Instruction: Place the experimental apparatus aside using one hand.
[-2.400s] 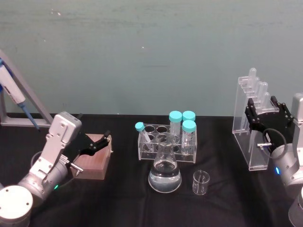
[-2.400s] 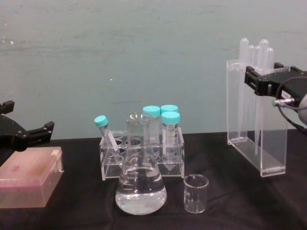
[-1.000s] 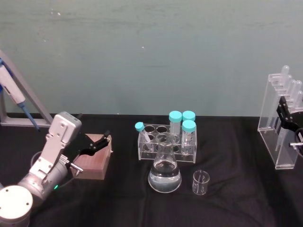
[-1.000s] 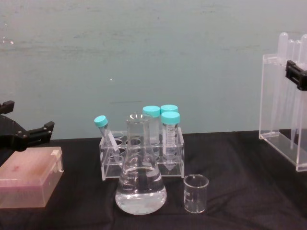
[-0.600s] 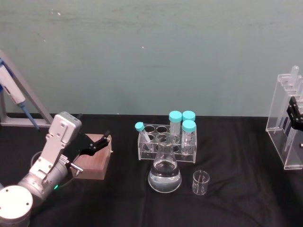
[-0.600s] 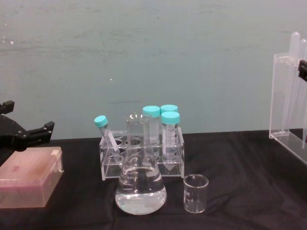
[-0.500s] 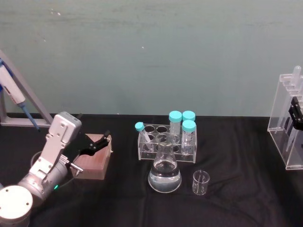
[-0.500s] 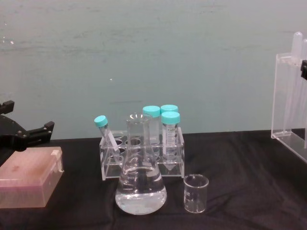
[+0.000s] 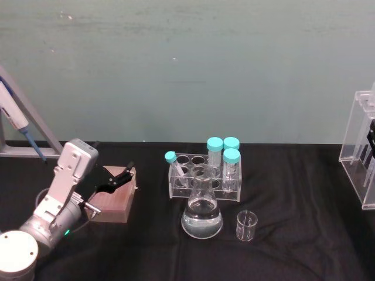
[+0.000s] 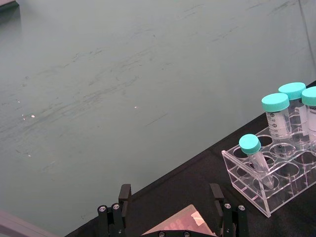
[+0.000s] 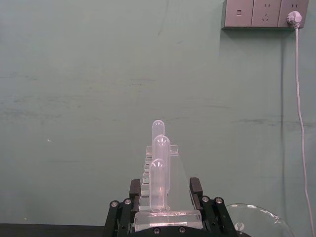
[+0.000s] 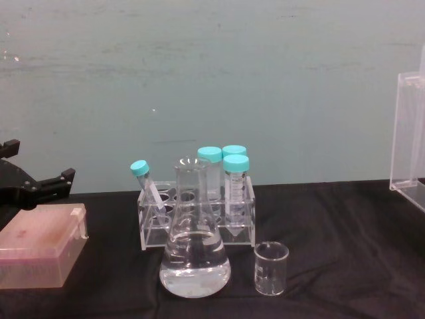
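The tall clear acrylic stand (image 9: 358,153) with long tubes is at the far right edge of the table, also at the right edge of the chest view (image 12: 406,129). My right gripper (image 11: 165,188) is shut on the stand (image 11: 163,165), one black finger on each side. I cannot tell whether the stand's base touches the table. The conical flask (image 9: 202,218) with clear liquid stands at the table's middle front, with the small glass beaker (image 9: 246,226) just right of it. My left gripper (image 9: 124,175) hangs open over a pinkish box (image 9: 112,202) at the left.
A clear rack (image 9: 205,178) holding teal-capped tubes stands right behind the flask. A pipette on a grey stand (image 9: 16,120) leans at the far left. A round glass rim (image 11: 253,217) shows beside the right gripper. Black cloth lies bare between beaker and stand.
My right gripper has carried the acrylic stand steadily to the right, from beside the beaker area out to the table's far right edge. The left arm, flask, beaker and rack have stayed put.
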You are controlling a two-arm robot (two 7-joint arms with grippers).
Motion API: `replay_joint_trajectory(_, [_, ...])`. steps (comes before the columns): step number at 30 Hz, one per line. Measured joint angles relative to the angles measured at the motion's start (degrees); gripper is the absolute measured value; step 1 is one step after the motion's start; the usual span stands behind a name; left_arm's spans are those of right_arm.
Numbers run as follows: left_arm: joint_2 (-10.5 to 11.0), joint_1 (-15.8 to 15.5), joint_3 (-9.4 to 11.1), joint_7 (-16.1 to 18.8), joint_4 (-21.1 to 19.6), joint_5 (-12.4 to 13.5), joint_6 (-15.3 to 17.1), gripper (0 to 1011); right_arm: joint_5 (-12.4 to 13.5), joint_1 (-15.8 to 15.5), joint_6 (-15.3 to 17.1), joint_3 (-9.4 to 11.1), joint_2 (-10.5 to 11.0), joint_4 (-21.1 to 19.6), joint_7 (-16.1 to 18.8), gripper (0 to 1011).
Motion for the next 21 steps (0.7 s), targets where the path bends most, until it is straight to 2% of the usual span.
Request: replay_joint_trajectory(21, [0.0, 0.0, 0.0, 0.0, 0.0, 0.0, 0.0, 1000, 1.55, 0.72, -0.62, 1.11, 0.83, 1.51, 0.97, 611])
